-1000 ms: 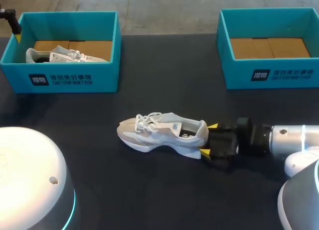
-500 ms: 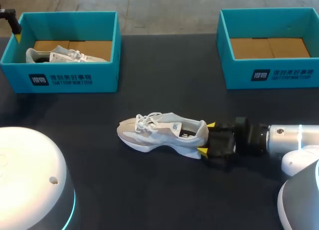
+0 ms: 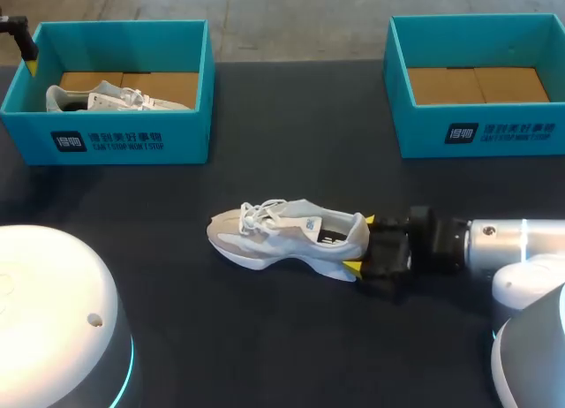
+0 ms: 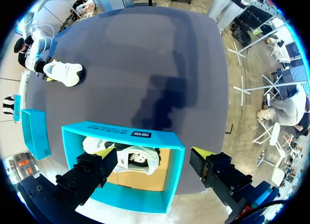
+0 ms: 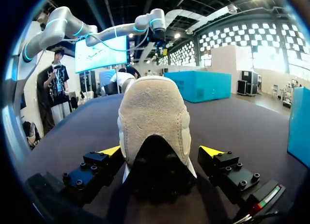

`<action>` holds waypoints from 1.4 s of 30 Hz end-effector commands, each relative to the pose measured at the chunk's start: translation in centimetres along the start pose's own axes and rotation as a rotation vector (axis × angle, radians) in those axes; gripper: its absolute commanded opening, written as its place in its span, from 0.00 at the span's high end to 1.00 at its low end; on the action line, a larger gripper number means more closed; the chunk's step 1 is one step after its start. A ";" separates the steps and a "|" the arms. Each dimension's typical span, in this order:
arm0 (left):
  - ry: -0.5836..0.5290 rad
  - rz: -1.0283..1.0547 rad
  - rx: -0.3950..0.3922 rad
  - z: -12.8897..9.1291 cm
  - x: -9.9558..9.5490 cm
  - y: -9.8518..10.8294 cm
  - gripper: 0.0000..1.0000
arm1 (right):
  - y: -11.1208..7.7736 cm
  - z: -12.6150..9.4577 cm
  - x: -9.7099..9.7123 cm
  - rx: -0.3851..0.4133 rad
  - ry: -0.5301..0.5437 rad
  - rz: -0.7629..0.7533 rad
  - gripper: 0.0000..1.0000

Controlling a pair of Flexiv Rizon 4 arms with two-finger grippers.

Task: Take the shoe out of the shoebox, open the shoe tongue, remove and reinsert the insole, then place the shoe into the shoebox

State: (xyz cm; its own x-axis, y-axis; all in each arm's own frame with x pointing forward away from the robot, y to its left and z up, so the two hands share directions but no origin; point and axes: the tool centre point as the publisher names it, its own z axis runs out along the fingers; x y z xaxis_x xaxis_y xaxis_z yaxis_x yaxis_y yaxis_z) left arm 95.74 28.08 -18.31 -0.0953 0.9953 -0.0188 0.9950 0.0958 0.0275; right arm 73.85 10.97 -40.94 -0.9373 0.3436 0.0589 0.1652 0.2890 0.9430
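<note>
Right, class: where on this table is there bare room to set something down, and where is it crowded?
Bare: the table between the left shoebox and right shoebox, and beside the toe of the shoe. Crowded: the shoe's heel, flanked by the jaws of the right arm.

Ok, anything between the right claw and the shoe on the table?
Nothing; the right wrist view shows the heel of the shoe sitting between the open fingers of the right claw.

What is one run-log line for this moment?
beige-grey laced sneaker: on black table, upright | right gripper: open, astride its heel | left gripper: open, above teal cardboard shoebox holding another sneaker
</note>
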 end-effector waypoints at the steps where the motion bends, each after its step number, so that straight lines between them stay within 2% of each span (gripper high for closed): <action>1: 0.002 0.000 -0.002 0.0 0.0 -0.1 0.00 | 0.0 0.7 -0.3 0.003 0.000 0.000 0.00; 14: 0.002 0.000 -0.002 0.0 0.0 -0.1 0.00 | 0.0 1.4 -0.7 -0.005 0.004 -0.006 0.00; 22: 0.002 0.000 -0.002 0.0 0.0 -0.1 0.00 | 0.2 0.4 -0.8 -0.001 -0.014 -0.012 0.00; 30: 0.002 0.000 -0.002 0.0 0.0 -0.1 0.00 | 0.1 0.0 -1.1 -0.012 0.045 -0.011 0.00; 42: 0.002 0.000 -0.002 0.0 0.0 -0.1 0.00 | -0.2 -0.8 -1.7 -0.015 0.070 -0.032 0.00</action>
State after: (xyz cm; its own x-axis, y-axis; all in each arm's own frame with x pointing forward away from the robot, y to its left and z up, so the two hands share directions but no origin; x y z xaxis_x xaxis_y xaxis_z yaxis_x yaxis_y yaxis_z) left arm 95.74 28.08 -18.31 -0.0953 0.9953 -0.0188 0.9950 0.0958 0.0275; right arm 74.93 9.84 -41.04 -0.9574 0.2847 0.0484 0.1327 0.2846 0.9494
